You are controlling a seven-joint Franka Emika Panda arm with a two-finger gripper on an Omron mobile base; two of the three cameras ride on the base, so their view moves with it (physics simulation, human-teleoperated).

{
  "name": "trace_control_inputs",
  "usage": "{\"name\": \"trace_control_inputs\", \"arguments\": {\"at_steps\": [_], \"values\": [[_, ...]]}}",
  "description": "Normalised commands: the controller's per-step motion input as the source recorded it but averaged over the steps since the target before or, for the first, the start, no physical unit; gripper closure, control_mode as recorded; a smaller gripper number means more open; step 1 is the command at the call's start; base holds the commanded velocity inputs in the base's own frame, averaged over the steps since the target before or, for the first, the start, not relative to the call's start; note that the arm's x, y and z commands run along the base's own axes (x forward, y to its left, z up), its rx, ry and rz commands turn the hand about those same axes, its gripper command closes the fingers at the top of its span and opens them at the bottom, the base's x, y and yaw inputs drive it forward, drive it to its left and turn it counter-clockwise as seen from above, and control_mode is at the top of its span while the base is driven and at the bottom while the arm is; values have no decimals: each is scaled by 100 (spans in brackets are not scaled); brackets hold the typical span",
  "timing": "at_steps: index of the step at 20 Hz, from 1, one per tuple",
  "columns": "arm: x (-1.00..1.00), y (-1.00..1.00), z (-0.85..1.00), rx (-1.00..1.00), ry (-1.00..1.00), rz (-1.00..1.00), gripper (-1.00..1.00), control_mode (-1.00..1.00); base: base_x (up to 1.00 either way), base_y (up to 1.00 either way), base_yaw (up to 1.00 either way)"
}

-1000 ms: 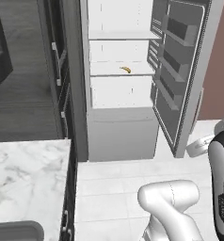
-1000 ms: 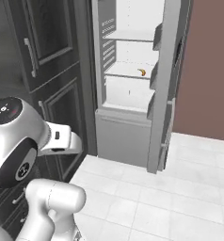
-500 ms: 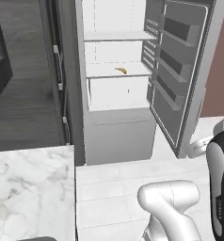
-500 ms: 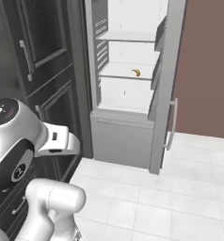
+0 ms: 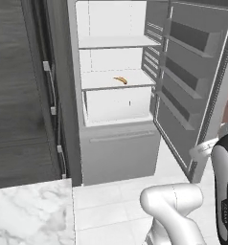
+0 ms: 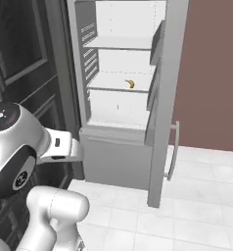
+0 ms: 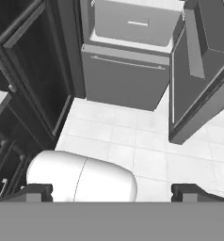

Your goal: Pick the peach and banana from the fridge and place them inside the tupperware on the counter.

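Note:
The fridge (image 5: 117,146) stands open ahead, white inside with a grey drawer front low down. The banana (image 5: 119,80) lies small and yellow on the middle shelf, also visible in the right base view (image 6: 130,84). A corner of the marble counter (image 5: 29,215) sits at the lower left. The peach and the tupperware are out of view. In the hand view my gripper (image 7: 111,193) is open, its fingertips (image 7: 38,192) wide apart with nothing between them, high above the floor and well short of the fridge (image 7: 128,77).
The fridge door (image 5: 192,95) with grey racks swings out to the right, its edge reaching over the tiled floor (image 6: 197,215). Dark wood cabinets (image 5: 20,95) line the left side. White floor tiles lie between me and the fridge.
The whole picture has shifted: the base has moved, so the fridge sits nearer and more central, and the counter has slid toward the lower left corner. The banana stays on its shelf.

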Motion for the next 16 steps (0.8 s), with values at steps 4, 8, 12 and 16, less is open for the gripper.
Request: {"name": "trace_control_inputs", "arguments": {"at_steps": [4,8,12,16], "values": [[0,0,0,0,0,0,-100,100,88,30,-13],[0,0,0,0,0,0,-100,100,86,32,-13],[0,0,0,0,0,0,-100,100,82,42,-13],[0,0,0,0,0,0,-100,100,75,39,-13]]}}
